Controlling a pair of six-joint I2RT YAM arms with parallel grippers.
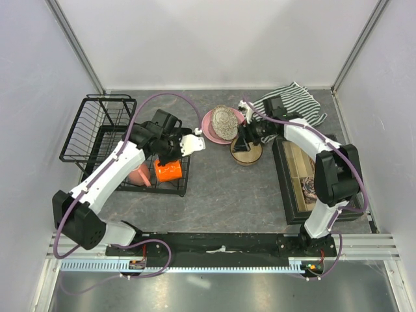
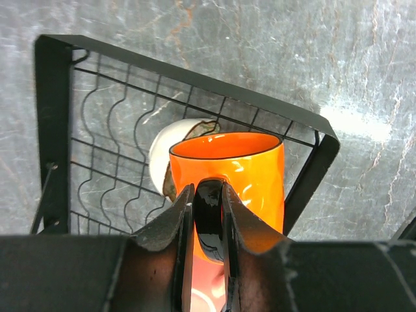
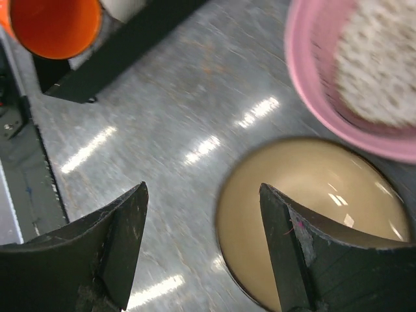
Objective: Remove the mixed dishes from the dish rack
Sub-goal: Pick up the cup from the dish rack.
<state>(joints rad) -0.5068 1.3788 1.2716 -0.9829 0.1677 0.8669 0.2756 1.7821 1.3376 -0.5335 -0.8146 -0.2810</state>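
My left gripper [image 1: 170, 158] is shut on the black handle [image 2: 209, 218] of the orange mug [image 2: 240, 169], which is over the near right corner of the black wire dish rack [image 1: 97, 130]. The mug also shows in the top view [image 1: 169, 171]. A small floral bowl [image 2: 166, 156] lies behind it in the rack, and a pink mug [image 1: 140, 174] lies beside it. My right gripper [image 3: 203, 195] is open, its jaws in the air above the tan-brown bowl [image 3: 312, 214] on the table. The pink plate [image 1: 209, 127] holds the patterned oval dish [image 1: 225, 121].
A dark compartmented box [image 1: 305, 175] stands at the right. A striped cloth [image 1: 292, 104] lies at the back right. The rack's taller basket section [image 1: 101, 114] is at the far left. Grey tabletop [image 1: 221, 188] lies between the rack and the box.
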